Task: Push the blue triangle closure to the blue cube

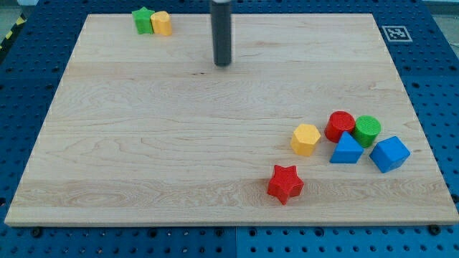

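My tip (223, 64) sits near the view's top, a bit left of centre on the wood board (143, 143), well apart from every block; no claw on this rig, just the bare rod, so nothing released, clenched or grasped. Landmark = blue cube (389, 154), near the board's right edge, lower half. Blue triangle (347, 150) lies just left of the cube, v. near it w/ a thin gap showing, not touching as far as I can tell. Green cylinder (368, 130) is up-left of the cube, close, & looks to touch the triangle's upper right corner. Red cylinder (340, 125) is further left of the cube & a bit higher, right beside the green one & just above the triangle. Yellow hexagon (306, 138) is left of the cube past the triangle, near but apart from the red cylinder. Red star (285, 183) is left of the cube & lower, toward the view's bottom, alone. Far from the cube, at the board's top-left corner: green star (143, 20) & a yellow block (162, 23) side by side, touching, yellow on the cube's side. Tip is well up-left of the cube, roughly between the two groups.
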Action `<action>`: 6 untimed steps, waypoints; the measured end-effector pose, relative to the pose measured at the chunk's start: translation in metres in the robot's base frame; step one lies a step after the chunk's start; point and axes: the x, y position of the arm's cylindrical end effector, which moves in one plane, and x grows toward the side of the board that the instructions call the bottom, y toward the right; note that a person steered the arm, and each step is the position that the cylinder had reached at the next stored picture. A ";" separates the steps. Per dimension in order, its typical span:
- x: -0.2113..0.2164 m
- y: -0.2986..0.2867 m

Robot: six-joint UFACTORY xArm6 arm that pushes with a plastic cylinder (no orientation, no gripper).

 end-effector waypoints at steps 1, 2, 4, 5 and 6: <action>0.066 0.021; 0.133 0.021; 0.185 0.081; 0.185 0.128; 0.185 0.158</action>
